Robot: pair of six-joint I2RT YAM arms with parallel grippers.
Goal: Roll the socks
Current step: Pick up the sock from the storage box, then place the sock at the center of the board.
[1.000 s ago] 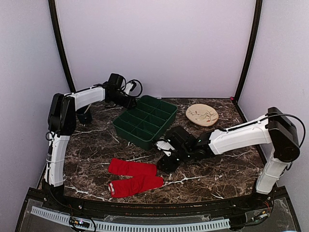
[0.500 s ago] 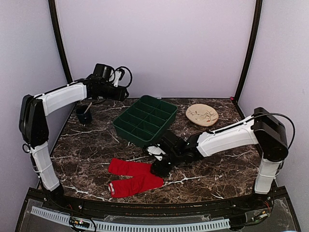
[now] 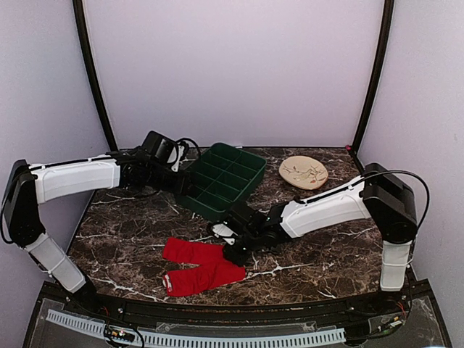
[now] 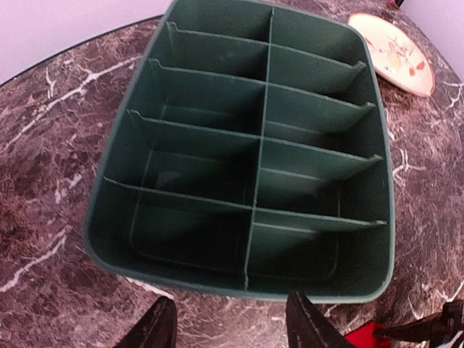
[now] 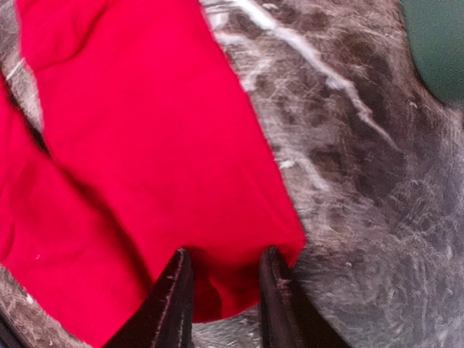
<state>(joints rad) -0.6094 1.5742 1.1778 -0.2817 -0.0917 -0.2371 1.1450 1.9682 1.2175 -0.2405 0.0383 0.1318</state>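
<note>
The socks [image 3: 205,278] are lying flat and unrolled at the 6 o'clock edge of the table [image 3: 326,254], a little toward 7. Their long axes are running roughly 9 to 3: the nearer sock [image 3: 190,281] is tipping toward 2, the farther sock [image 3: 194,251] toward 4. They are meeting at the 3 o'clock ends and spreading apart toward 9. Which ends are cuffs is too small to tell.

Over the last second the right arm has been sliding toward 9, and the right pincer [image 5: 223,293] is now sitting over the farther sock's 3 o'clock end. Its fingers are narrowly parted and straddling the hem, not yet pinching by my reading. That suggests the sock is about to be gripped at this end.

Farther back, the left arm has been swinging across and rising a little. The left pincer [image 4: 230,330] is now hovering wide and empty at the green tray [image 3: 190,194]'s 9 o'clock side, well apart from the socks. A plate [image 3: 303,172] is resting at 1 o'clock.
</note>
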